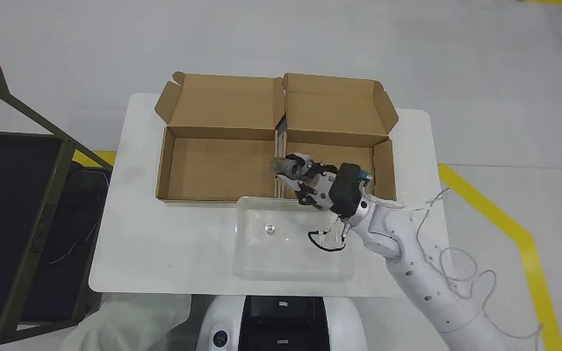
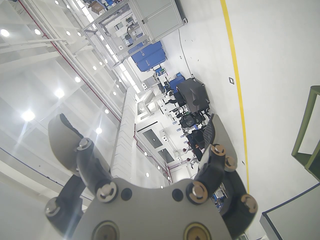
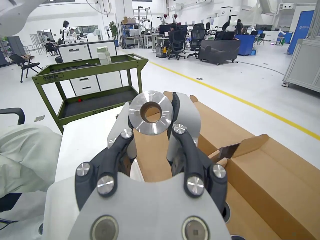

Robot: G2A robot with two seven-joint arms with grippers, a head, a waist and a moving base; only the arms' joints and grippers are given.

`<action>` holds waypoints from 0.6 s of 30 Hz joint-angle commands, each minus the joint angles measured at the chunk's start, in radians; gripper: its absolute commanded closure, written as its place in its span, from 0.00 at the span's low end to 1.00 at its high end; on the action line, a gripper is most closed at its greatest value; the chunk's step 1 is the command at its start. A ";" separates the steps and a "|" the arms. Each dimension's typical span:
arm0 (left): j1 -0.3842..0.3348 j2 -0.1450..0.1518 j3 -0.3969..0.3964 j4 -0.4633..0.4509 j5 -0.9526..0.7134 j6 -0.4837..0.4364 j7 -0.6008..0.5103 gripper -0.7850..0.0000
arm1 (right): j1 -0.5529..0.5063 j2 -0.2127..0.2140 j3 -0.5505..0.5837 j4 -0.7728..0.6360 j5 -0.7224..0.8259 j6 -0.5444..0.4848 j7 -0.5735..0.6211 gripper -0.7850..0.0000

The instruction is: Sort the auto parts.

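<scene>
Top view, right gripper (image 1: 288, 168) clamped on a metal ring (image 1: 279, 166) over where the cardboard boxes (image 1: 219, 171) meet, small part (image 1: 270, 230) sitting in the clear tray (image 1: 250, 263), left wrist view, left gripper (image 2: 136, 126) pointing sideways, jaws wide apart, right wrist view, ring pinched above a box.

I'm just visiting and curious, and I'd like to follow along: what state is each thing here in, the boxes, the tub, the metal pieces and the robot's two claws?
Left cardboard box: open, lid up.
Right cardboard box: open, lid up.
Clear tub: open-topped, one small metal part lying inside.
Metal ring: lifted, clamped between the fingers.
Right end effector: shut on the metal ring.
Left end effector: open, holding nothing.
</scene>
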State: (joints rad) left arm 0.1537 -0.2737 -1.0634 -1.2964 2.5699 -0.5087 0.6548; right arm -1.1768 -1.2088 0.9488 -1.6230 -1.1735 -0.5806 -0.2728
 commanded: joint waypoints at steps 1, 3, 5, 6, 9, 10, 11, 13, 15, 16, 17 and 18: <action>0.000 0.000 0.000 0.000 0.000 0.000 0.000 0.00 | 0.016 -0.007 -0.023 0.023 -0.007 0.006 0.008 1.00; 0.000 0.000 0.000 0.000 0.000 0.000 0.000 0.00 | 0.030 -0.013 -0.043 0.043 -0.014 0.009 0.014 1.00; 0.000 0.000 0.000 0.000 0.000 0.000 0.000 0.00 | 0.040 -0.020 -0.058 0.061 -0.014 0.014 0.017 1.00; 0.000 0.000 0.000 0.000 0.000 0.000 0.000 0.00 | 0.045 -0.022 -0.064 0.067 -0.015 0.016 0.019 1.00; 0.000 0.000 0.000 0.000 0.000 0.000 0.000 0.00 | 0.053 -0.027 -0.073 0.072 -0.032 0.034 0.027 1.00; 0.000 0.000 0.000 0.000 0.000 0.000 0.000 0.00 | 0.053 -0.028 -0.074 0.072 -0.031 0.035 0.028 1.00; 0.000 0.000 0.000 0.000 0.000 0.000 0.000 0.00 | 0.053 -0.028 -0.074 0.072 -0.031 0.035 0.028 1.00; 0.000 0.000 0.000 0.000 0.000 0.000 0.000 0.00 | 0.053 -0.028 -0.074 0.072 -0.031 0.035 0.028 1.00; 0.000 0.000 0.000 0.000 0.000 0.000 0.000 0.00 | 0.053 -0.028 -0.074 0.072 -0.031 0.035 0.028 1.00; 0.000 0.000 0.000 0.000 0.000 0.000 0.000 0.00 | 0.053 -0.028 -0.074 0.072 -0.031 0.035 0.028 1.00; 0.000 0.000 0.000 0.000 0.000 0.000 0.000 0.00 | 0.053 -0.028 -0.074 0.072 -0.031 0.035 0.028 1.00; 0.000 0.000 0.000 0.000 0.000 0.000 0.000 0.00 | 0.053 -0.028 -0.074 0.072 -0.031 0.035 0.028 1.00</action>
State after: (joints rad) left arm 0.1537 -0.2737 -1.0634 -1.2964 2.5699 -0.5087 0.6548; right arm -1.1236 -1.2369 0.8744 -1.5513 -1.2047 -0.5459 -0.2445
